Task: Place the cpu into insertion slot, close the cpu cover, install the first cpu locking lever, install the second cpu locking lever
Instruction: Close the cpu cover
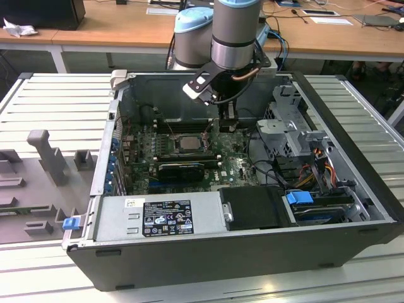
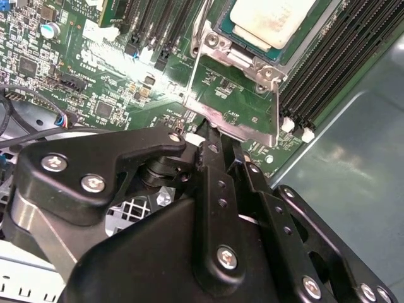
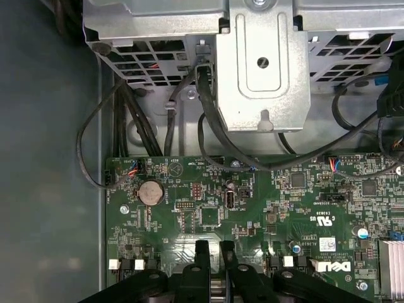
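In the exterior view, the space over the slot (image 1: 187, 142) is lying open. The gripper (image 1: 228, 126) is hanging at its 3 o'clock with the drive cage (image 1: 287, 129) crowding beyond; the card (image 1: 181, 169) is standing at 6 o'clock, the case wall (image 1: 164, 95) closing 12 o'clock.

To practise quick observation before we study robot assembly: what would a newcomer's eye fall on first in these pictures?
First, in the exterior view, the robot arm reaches down into the open computer case, its gripper low over the green motherboard. Next, in the second wrist view, the pale cpu sits in the insertion slot, with the silvery cpu cover lying between it and the gripper.
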`<state>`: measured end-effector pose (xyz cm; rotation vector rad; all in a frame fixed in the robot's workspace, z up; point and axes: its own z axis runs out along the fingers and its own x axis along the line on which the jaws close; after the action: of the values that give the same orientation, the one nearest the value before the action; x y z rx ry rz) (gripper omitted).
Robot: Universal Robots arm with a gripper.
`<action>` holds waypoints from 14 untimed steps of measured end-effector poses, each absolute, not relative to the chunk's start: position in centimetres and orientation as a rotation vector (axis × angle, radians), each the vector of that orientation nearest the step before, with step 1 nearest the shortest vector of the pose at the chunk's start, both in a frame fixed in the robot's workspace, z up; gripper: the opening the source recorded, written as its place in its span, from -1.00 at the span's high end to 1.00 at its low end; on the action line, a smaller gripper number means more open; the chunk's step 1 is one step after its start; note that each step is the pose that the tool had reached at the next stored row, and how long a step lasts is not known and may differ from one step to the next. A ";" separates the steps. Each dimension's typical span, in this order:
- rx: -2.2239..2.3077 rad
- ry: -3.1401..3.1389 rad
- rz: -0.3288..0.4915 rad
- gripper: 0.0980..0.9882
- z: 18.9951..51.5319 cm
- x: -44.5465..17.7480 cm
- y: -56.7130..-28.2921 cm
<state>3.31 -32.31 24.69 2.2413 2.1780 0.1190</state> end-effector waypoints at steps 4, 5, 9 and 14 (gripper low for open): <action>2.241 2.178 0.119 0.74 24.7 3.2 -32.3; 2.241 2.178 0.119 0.74 24.7 3.2 -32.3; 2.241 2.178 0.119 0.74 24.7 3.1 -32.3; 2.241 2.178 0.119 0.74 24.7 3.0 -32.3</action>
<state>2.96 -32.31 24.69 2.2412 2.1781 0.1191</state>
